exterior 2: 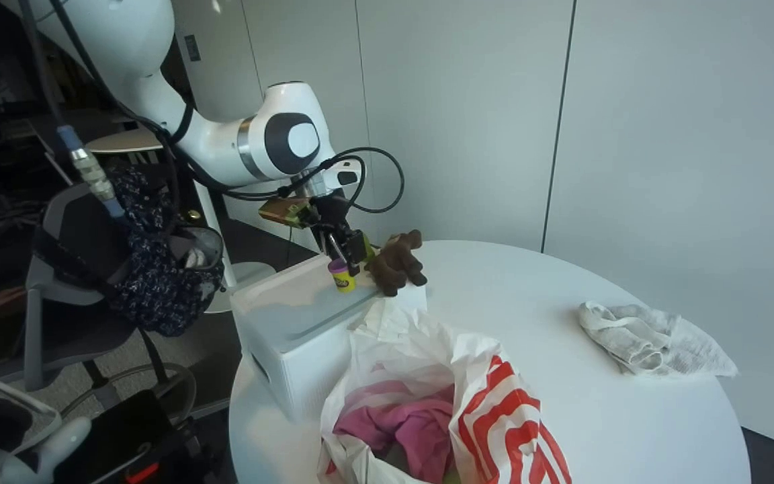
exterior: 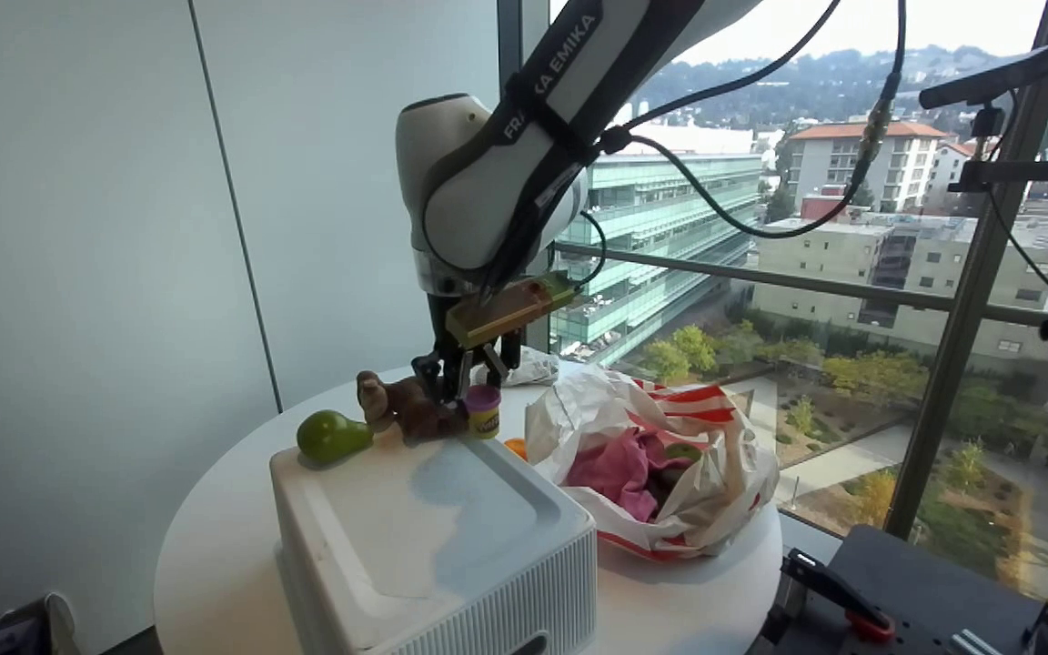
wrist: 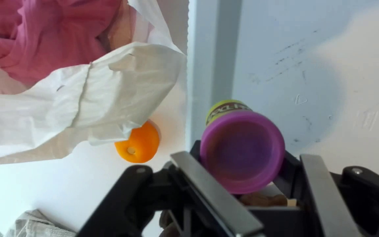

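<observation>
**My pincer [wrist: 242,158] pinches the purple-lidded can [exterior: 484,421] at the edge of the white box [exterior: 378,546]**

I have my pincer pointed down at one end of the white box, its jaws drawn in on either side of the purple-lidded can. In the wrist view both of them lie up against it, close under the rim of the lid, so I have it pinched; how firmly, I cannot tell. The can is upright at the edge of the box's top, its yellow body banded with a dark label.

Just beside my pincer a brown plush toy [exterior 2: 395,261] sprawls at the corner of the box; whether it touches my jaws I cannot tell. Near the toy, on that same end of the box's top, lies a pear-shaped green fruit [exterior: 333,437].

Lower down, on the round white table [exterior: 215,546], a red-striped white bag [exterior 2: 521,410] gapes next to the box with a pink cloth [wrist: 51,42] bunched inside. An orange fruit [wrist: 140,142] sits between bag and box, partly covered by the bag's edge in the wrist view. A crumpled greyish cloth [exterior 2: 649,339] lies on the table, well apart from the box in an exterior view.
</observation>
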Robot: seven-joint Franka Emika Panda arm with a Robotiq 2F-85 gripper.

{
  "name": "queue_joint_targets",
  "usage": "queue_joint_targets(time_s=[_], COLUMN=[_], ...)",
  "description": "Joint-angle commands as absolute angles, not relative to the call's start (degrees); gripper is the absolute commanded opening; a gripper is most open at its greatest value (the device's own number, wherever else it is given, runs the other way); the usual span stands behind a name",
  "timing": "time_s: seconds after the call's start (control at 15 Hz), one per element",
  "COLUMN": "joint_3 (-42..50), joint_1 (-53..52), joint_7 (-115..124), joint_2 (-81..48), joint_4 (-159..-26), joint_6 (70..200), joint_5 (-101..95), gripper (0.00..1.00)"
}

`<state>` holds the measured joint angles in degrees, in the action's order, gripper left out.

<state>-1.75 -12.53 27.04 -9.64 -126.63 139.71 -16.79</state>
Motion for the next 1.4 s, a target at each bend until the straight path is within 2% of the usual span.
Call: queue_joint_targets(time_s=[0.0, 0.33, 0.8, 0.87, 1.0, 1.13, 1.2, 1.33], joint_3=[0.8, 2.6, 8.1, 8.4, 8.7, 8.7, 8.3, 6.9], joint_1=[-10.8, -3.3, 0.1, 0.0, -0.2, -1.7, -2.1, -3.2], joint_7=[35.8, 42.6, 56.3, 57.6, 58.7, 60.1, 60.1, 60.6], joint_2=[-0.9, -1.7, -14.4, -15.1, -15.0, -10.4, -8.5, -2.5], joint_4=[-130.7, -135.6, -135.4, -135.4, -135.8, -137.1, -137.4, -138.7], joint_6=[133.7, 128.6, 138.9, 140.2, 141.4, 138.9, 137.6, 136.6], joint_5=[-24.3, -25.7, -40.1, -40.0, -38.3, -40.0, -39.8, -40.3], gripper=[0.24, 0.24, 0.24, 0.74, 0.81, 0.97, 1.0, 1.0])
